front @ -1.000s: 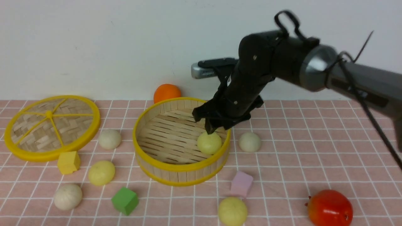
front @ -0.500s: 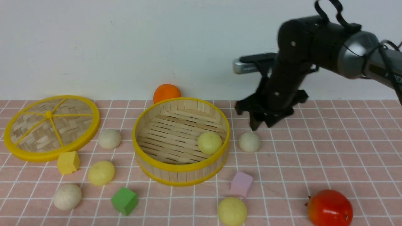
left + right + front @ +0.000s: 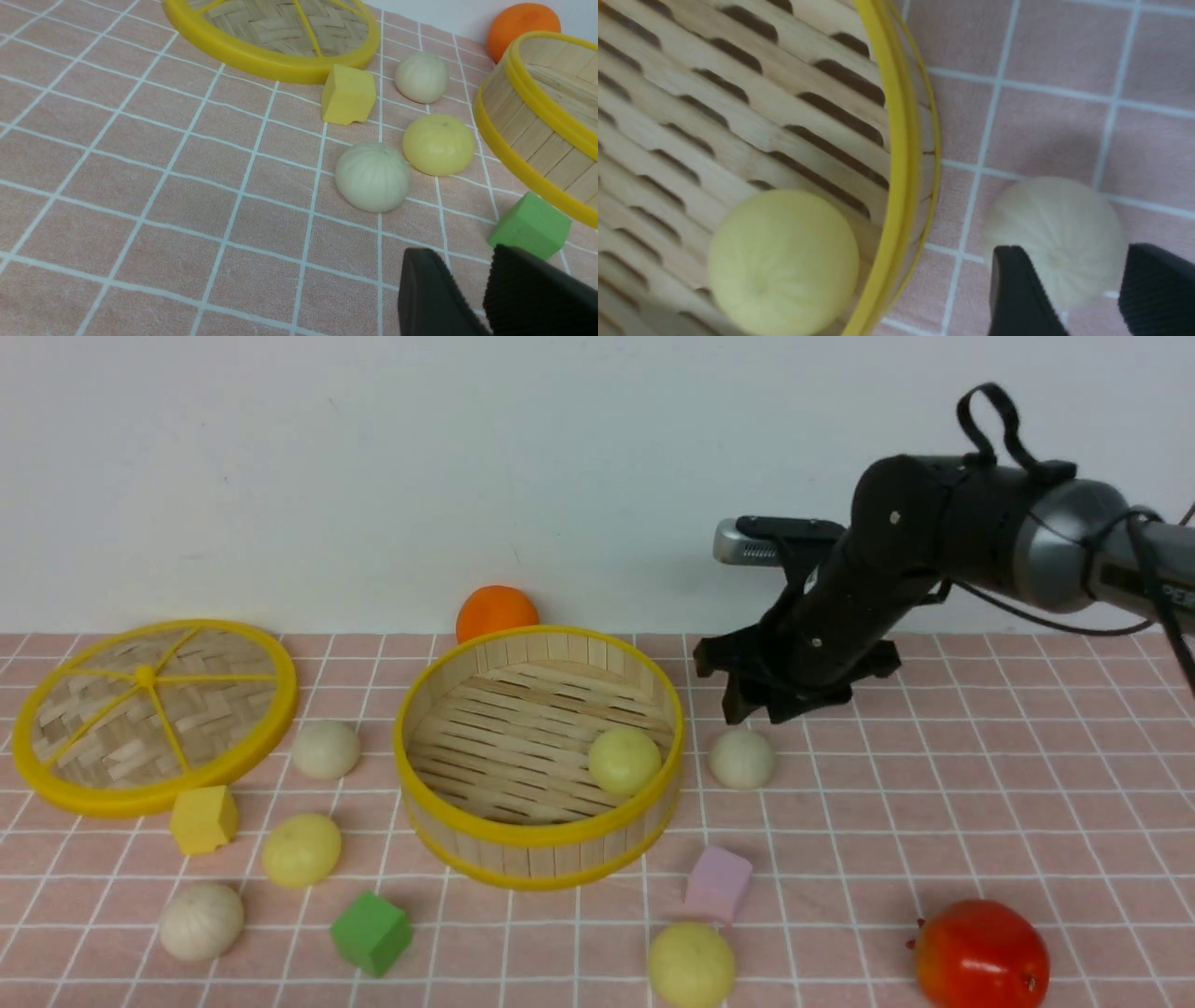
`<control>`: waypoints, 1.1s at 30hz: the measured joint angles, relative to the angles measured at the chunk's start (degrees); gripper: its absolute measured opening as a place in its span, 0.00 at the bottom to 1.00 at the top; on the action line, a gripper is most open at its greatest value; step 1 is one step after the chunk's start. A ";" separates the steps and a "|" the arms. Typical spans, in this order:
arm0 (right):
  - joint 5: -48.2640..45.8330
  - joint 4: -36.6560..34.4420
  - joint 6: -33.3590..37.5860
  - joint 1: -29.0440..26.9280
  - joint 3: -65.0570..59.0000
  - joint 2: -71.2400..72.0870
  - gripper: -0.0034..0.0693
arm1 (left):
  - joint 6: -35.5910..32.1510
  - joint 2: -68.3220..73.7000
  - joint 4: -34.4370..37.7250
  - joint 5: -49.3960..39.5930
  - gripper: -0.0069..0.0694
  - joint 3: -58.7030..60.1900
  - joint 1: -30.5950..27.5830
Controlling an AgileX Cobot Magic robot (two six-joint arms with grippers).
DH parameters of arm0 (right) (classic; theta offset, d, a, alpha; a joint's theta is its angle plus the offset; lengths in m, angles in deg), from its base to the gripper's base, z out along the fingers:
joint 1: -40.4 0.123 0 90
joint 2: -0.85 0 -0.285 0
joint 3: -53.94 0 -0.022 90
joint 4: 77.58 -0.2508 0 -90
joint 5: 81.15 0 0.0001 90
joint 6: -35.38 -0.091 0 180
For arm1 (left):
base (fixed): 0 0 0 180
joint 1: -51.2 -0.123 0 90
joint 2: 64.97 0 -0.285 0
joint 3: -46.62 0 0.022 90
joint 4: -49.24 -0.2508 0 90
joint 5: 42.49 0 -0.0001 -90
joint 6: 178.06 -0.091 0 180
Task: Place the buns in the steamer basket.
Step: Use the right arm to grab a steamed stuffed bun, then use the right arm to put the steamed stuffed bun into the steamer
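The right claw (image 3: 758,707) is hovering just above an off-white bun (image 3: 741,758) that is sitting on the pink tiled bench (image 3: 934,821), just beside the steamer basket (image 3: 537,838). Its jaws are standing apart with nothing gripped, and in the wrist view they are straddling the bun from above. One pale yellow bun (image 3: 624,761) is lying inside the basket by its right wall. Four more buns (image 3: 301,849) are resting on the bench outside it. The left claw (image 3: 460,284) is hovering low near a green block (image 3: 530,226), parted and empty. The step in hand appears to be picking up this bun. Next, the claw needs lowering around it, closing gently, then lifting it over the rim.
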 joint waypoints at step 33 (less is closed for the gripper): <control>1.59 0.74 4.47 7.95 13.94 -1.10 0.09 | 0.00 0.00 0.00 0.00 0.41 0.00 0.00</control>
